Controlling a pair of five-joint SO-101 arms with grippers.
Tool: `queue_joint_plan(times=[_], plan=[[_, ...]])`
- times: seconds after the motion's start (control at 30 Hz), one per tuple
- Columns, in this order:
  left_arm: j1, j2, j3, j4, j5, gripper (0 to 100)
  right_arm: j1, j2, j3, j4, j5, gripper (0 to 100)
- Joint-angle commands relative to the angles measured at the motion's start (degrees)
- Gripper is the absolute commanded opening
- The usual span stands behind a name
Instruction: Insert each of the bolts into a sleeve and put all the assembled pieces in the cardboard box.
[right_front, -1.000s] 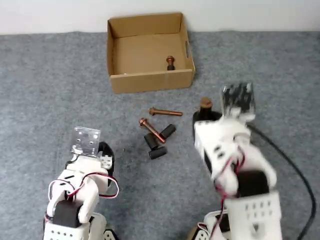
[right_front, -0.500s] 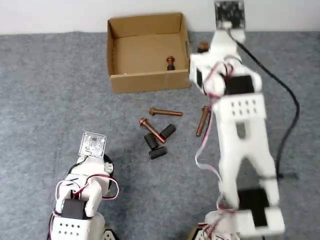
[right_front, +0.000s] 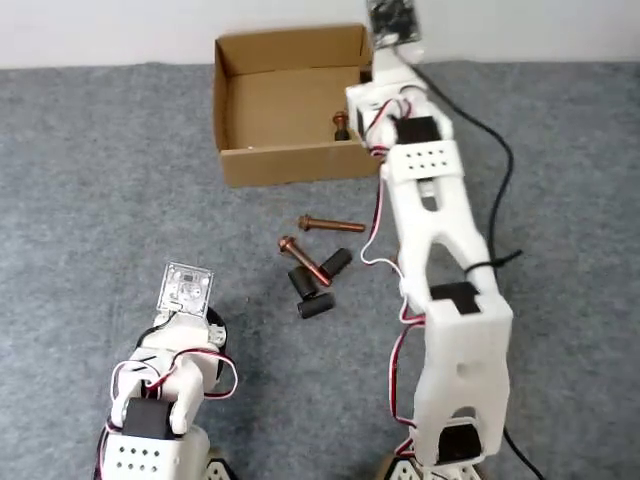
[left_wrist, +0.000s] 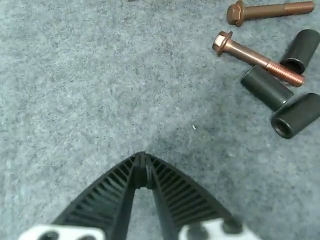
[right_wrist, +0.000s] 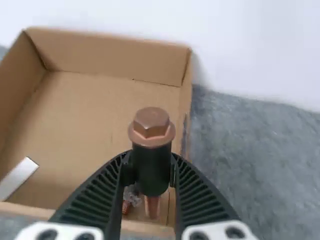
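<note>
My right gripper (right_wrist: 150, 161) is shut on a black sleeve (right_wrist: 150, 172) with a copper bolt (right_wrist: 151, 128) through it, held upright over the cardboard box (right_front: 300, 165), near its right wall. One assembled piece (right_front: 341, 125) lies inside the box. On the carpet lie three loose bolts (right_front: 330, 225) (right_front: 303, 259), one hidden under my right arm, and three black sleeves (right_front: 336, 263) (right_front: 300, 282) (right_front: 315, 306). My left gripper (left_wrist: 145, 165) is shut on nothing, low over bare carpet, short of the bolts (left_wrist: 255, 57) and sleeves (left_wrist: 265, 87).
My right arm (right_front: 430, 200) stretches from the front edge to the box and covers the carpet right of the other loose parts. A white label (right_wrist: 17, 175) lies on the box floor. A black cable (right_front: 500, 150) trails on the right.
My right arm has swung from the middle of the carpet out to the box, carrying the sleeved bolt. The left arm shifted slightly at first, then kept still.
</note>
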Motion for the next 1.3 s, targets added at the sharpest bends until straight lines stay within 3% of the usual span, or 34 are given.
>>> queue_joint_plan(times=[0.0,0.37,0.6,0.9,1.27], plan=[[-0.35,-0.44,-0.31,-1.41,-0.35,0,-0.66,3.38,-5.63,-3.56,2.73,0.8],[-0.35,-0.35,-0.22,-1.41,-0.35,0,-0.48,18.86,-19.08,6.9,2.73,1.0],[-0.26,-0.35,-0.22,-1.41,-0.35,0,-0.75,24.31,-31.82,17.01,2.73,16.0],[-1.67,-0.53,-0.04,-1.49,-0.35,0,-0.75,25.1,-45.01,29.85,2.46,0.4],[-6.15,-0.35,-0.04,-3.96,-0.35,0,-2.33,25.19,-59.69,50.07,2.29,0.8]])
